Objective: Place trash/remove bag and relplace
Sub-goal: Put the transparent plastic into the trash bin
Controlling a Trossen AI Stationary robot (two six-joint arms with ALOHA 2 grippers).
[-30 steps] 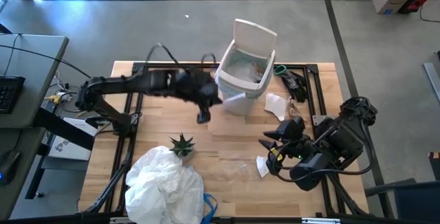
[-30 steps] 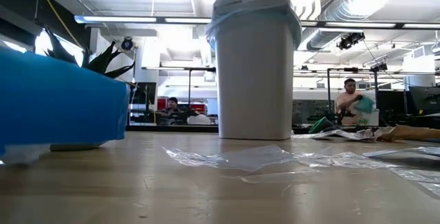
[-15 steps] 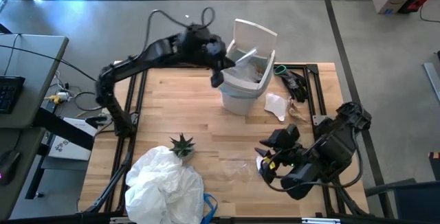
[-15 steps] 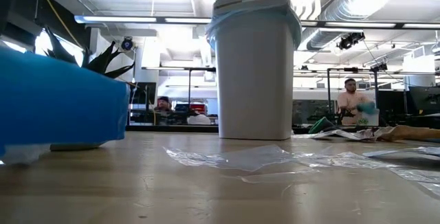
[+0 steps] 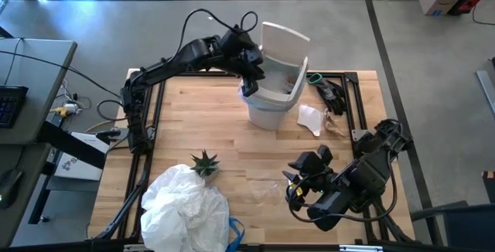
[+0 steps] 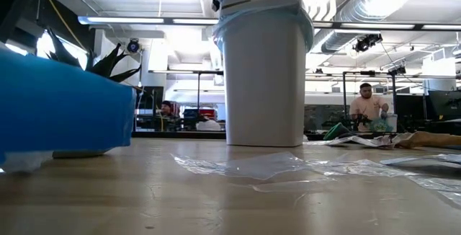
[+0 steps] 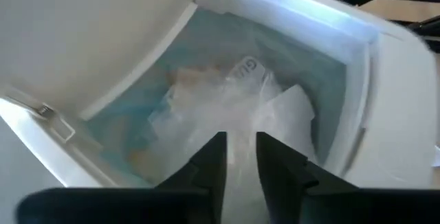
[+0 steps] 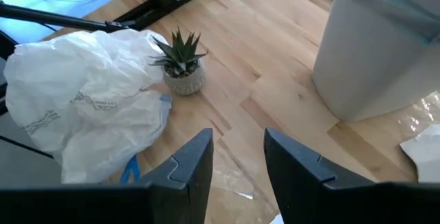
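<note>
The white bin (image 5: 271, 101) stands at the table's far middle with its lid (image 5: 285, 42) up, lined with the light-blue bag (image 6: 263, 19). Clear plastic and brown paper trash (image 7: 237, 97) lie inside. My left gripper (image 7: 240, 141) hangs over the bin's left rim (image 5: 249, 88), pointing down into it, fingers a little apart with nothing gripped between them. My right gripper (image 8: 238, 138) hovers open over the table's near right (image 5: 298, 181), above a clear wrapper (image 6: 245, 166). A white scrap (image 5: 311, 118) and brown paper (image 5: 334, 124) lie to the right of the bin.
A small spiky potted plant (image 5: 205, 163) and a big crumpled white plastic bag (image 5: 186, 206) sit at the near left. Dark items with a green loop (image 5: 325, 88) lie at the far right. Bare wood lies between the bin and the plant.
My left gripper has swung from the table in front of the bin's left side toward the far edge and right, ending over the bin's rim. My right gripper has sunk a little and gone toward the table's near left.
</note>
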